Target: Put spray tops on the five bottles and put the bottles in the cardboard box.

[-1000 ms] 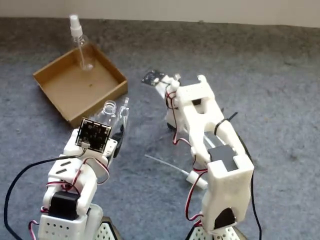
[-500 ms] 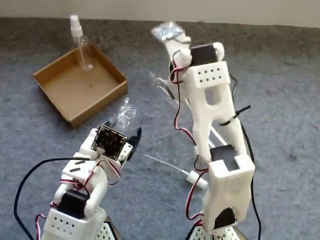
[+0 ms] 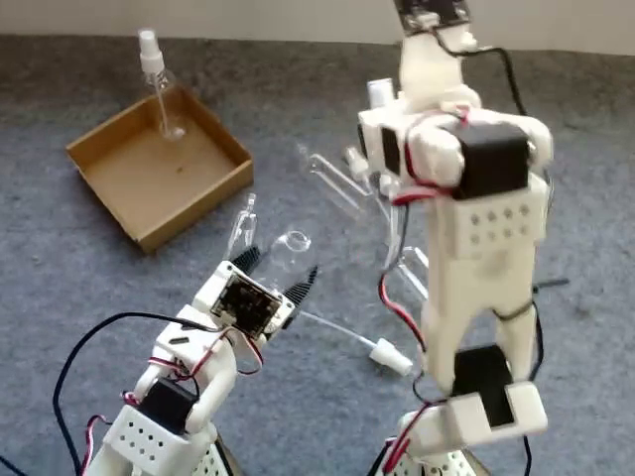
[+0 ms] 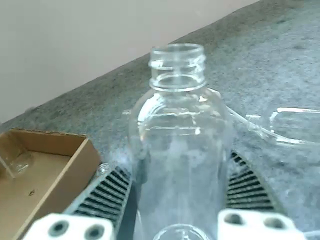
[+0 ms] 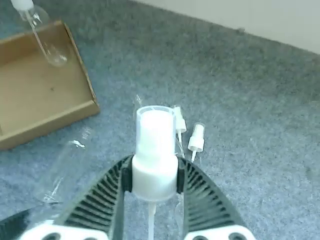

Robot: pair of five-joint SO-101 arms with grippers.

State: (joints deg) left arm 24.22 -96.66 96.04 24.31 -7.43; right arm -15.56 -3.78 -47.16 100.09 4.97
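My left gripper [image 3: 279, 272] [image 4: 177, 189] is shut on a clear open-necked bottle [image 3: 291, 248] [image 4: 177, 145], held mouth up above the carpet near the table's front. High over the middle of the carpet, my right gripper [image 3: 380, 119] [image 5: 154, 176] is shut on a white spray top [image 3: 378, 94] [image 5: 155, 150] whose tube hangs down. The cardboard box [image 3: 104, 149] [image 5: 75, 112] [image 4: 75, 157] lies at the back left. One capped bottle [image 3: 159, 89] [image 5: 42, 37] leans in its far corner.
Clear bottles lie on the carpet, one [image 3: 241, 220] [image 5: 70, 160] beside the box and others [image 3: 332, 178] [image 4: 285, 125] near the middle. A loose spray top [image 3: 389, 354] with a long tube lies at the front, two more [image 5: 196, 138] below my right gripper.
My right arm has risen straight up, carrying the spray top. My left gripper has drawn back toward the front right with its bottle.
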